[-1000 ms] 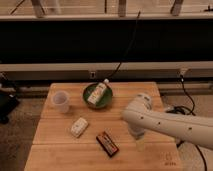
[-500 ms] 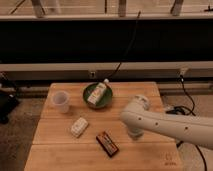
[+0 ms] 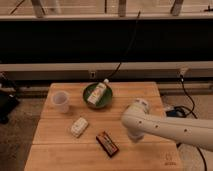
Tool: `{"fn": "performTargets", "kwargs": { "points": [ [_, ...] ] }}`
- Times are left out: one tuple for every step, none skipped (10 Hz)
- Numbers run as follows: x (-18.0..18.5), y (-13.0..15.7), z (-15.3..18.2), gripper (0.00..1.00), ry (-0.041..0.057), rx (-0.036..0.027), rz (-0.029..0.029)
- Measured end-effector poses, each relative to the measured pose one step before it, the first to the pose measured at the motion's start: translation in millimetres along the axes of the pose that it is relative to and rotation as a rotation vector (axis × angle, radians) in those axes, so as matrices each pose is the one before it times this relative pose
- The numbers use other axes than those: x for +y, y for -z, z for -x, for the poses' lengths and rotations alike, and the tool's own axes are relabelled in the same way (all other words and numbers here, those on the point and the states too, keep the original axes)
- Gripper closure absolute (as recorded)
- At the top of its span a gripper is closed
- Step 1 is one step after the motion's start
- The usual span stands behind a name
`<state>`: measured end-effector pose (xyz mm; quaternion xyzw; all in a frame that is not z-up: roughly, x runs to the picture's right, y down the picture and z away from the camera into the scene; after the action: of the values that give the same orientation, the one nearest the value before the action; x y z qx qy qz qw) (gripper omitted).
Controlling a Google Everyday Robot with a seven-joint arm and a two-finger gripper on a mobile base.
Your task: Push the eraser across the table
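The eraser (image 3: 107,144) lies flat near the table's (image 3: 55,152) near edge, about midway along it, set at a slant. My gripper (image 3: 134,136) hangs just right of it, not touching, largely hidden under my white arm (image 3: 170,127); wide or narrow, I cannot tell. 1 white block (image 3: 79,127) sits left of the eraser, 1 cup (image 3: 61,101) by the far left corner, 1 green bowl (image 3: 86,96) at the far edge.
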<state>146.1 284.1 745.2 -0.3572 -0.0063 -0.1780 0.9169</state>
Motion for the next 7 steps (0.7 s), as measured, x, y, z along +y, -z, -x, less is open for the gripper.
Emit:
{"fn": "performTargets", "kwargs": {
  "points": [
    [-3.74,-7.8,8.76,0.97,0.02214,0.00416,-0.00448],
    [-0.44,-2.01,2.43,0.97,0.01313,0.00557,0.00053],
    [0.93,-1.22,0.73,0.97,0.00501,0.0015,0.00278],
    [-1.47,-1.39,3.86,0.97,0.02125,0.00379,0.00128],
    [-1.27,-1.38,4.75,0.97,0.0183,0.00071,0.00107],
    [-2.09,-0.73,6.85,0.97,0.01927,0.00134,0.00163],
    [-4.0,-0.24,8.54,0.97,0.01795,0.00068,-0.00019]
  ]
}}
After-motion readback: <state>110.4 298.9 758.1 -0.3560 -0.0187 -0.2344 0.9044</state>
